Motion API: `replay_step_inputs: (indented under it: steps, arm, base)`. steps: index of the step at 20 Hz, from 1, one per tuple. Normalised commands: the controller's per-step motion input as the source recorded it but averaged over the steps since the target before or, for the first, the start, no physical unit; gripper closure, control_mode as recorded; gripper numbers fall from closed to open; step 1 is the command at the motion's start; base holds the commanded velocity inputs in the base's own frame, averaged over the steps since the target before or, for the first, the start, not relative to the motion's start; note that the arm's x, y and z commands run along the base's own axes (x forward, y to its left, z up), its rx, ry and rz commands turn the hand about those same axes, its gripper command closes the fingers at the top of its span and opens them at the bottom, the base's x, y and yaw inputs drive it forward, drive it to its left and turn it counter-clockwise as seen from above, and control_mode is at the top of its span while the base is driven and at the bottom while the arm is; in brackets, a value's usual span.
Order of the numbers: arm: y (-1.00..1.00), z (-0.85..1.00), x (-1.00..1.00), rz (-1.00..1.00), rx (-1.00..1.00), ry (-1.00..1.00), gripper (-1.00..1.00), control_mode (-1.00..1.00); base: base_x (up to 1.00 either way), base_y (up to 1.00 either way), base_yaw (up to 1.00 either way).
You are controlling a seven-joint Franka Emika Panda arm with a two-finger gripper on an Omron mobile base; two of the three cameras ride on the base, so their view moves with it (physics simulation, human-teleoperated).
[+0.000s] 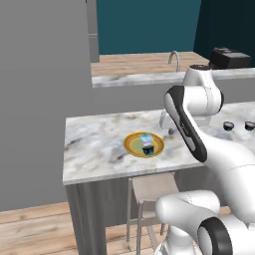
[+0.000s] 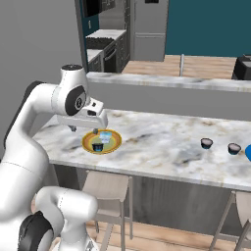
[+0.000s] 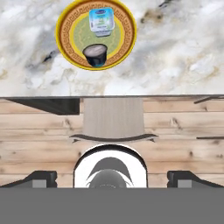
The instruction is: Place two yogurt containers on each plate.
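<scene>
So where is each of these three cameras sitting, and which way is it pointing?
Left base view: behind the arm's left, facing forward and down at the counter; the white arm rises lower right.
Right base view: behind its right; the arm rises lower left, gripper near the orange plate.
Hand view: on the hand, looking down at counter edge and stool.
All share that plate holding two yogurt cups.

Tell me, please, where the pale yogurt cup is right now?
The pale cup sits on the orange-rimmed plate, beside a dark cup, near the counter's left end in the right base view.

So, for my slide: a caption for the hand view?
Two yogurt cups, pale and dark, sit on the orange-rimmed plate.
</scene>
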Motion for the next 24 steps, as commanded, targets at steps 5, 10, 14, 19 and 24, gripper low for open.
replay_step_inputs:
  steps: [5,10,14,19,24]
  arm:
    - [0.0,0.0,0.0,0.0,0.0,0.0,-1.0,-1.0]
    - [0.0,0.0,0.0,0.0,0.0,0.0,-1.0,-1.0]
    - [0.0,0.0,0.0,0.0,0.0,0.0,-1.0,-1.0]
    - [0.0,0.0,0.0,0.0,0.0,0.0,-1.0,1.0]
    - [0.0,0.0,0.0,0.0,0.0,0.0,-1.0,1.0]
  base:
    - [0.0,0.0,0.0]
    - [0.0,0.0,0.0]
    - [0.0,0.0,0.0]
    - [0.0,0.0,0.0]
    - [-0.11,-0.27,0.0]
